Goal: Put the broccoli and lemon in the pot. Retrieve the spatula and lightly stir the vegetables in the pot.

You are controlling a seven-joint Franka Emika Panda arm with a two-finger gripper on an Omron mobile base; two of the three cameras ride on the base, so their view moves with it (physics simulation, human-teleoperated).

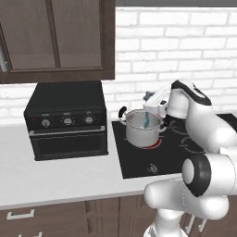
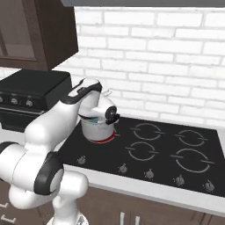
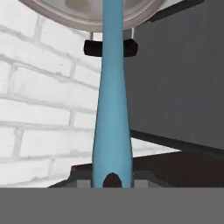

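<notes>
The steel pot (image 1: 141, 129) stands on the front left burner of the cooktop (image 1: 139, 162), the ring under it glowing red. The light-blue spatula (image 1: 146, 121) hangs with its lower end inside the pot. My gripper (image 1: 149, 109) sits just above the pot's far right rim, shut on the spatula's handle. In the hand view the handle (image 3: 112, 109) runs from my gripper (image 3: 112, 181) straight to the pot rim (image 3: 57, 19), past a black pot handle (image 3: 92, 48). In the right base view my arm covers much of the pot (image 2: 97, 128). The broccoli and lemon are hidden.
A black toaster oven (image 1: 67, 120) stands on the white counter (image 1: 55, 180) close to the pot's left. Dark cabinets (image 1: 55, 37) hang above it. The white brick wall (image 1: 176, 51) is right behind the cooktop. Four other burners (image 2: 184, 154) lie to the right.
</notes>
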